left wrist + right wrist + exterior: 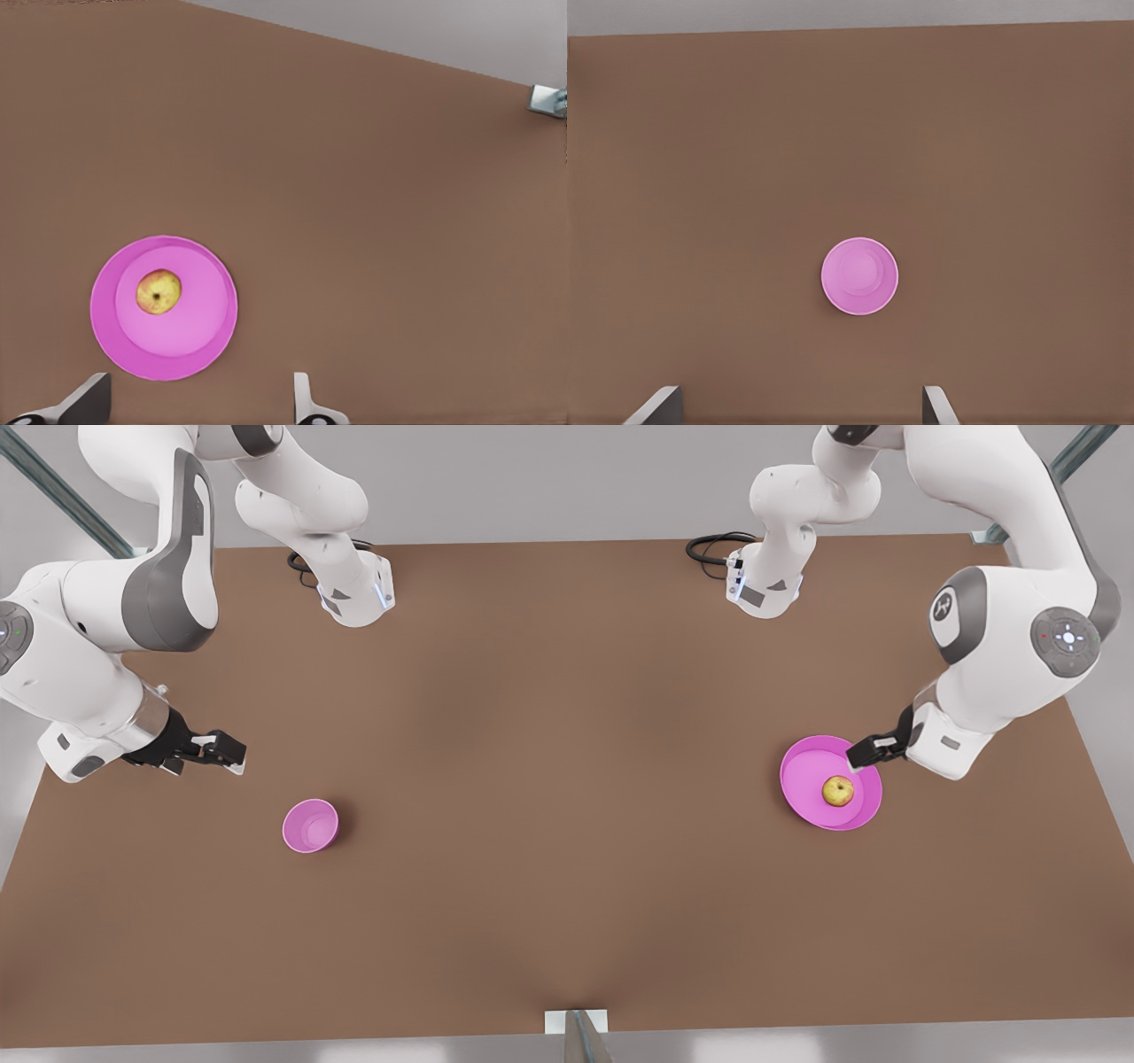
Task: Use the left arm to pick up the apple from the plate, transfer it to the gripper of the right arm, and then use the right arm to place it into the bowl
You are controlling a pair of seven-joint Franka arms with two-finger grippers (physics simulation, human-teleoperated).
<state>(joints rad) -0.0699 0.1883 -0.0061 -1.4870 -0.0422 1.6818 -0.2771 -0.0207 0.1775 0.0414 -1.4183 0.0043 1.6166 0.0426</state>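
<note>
The apple (pixel 838 790) is small and yellow-green and lies on the wide pink plate (pixel 804 766) at the front view's right. My left gripper (pixel 864 751) hovers open over the plate's rim, just beside the apple and above it. In the left wrist view the apple (pixel 159 291) rests off-centre on the plate (pixel 190 350), ahead of the spread fingertips (pixel 89 398). The small deep pink bowl (pixel 310 825) stands at the front view's left. My right gripper (pixel 226 751) waits open, raised behind the bowl. From the right wrist camera the bowl (pixel 860 275) has nothing in it.
The brown table (pixel 567 717) stretches between plate and bowl. Black cables (pixel 713 547) coil by the arm bases at the back. A small metal bracket (pixel 576 1026) sits at the table's near edge.
</note>
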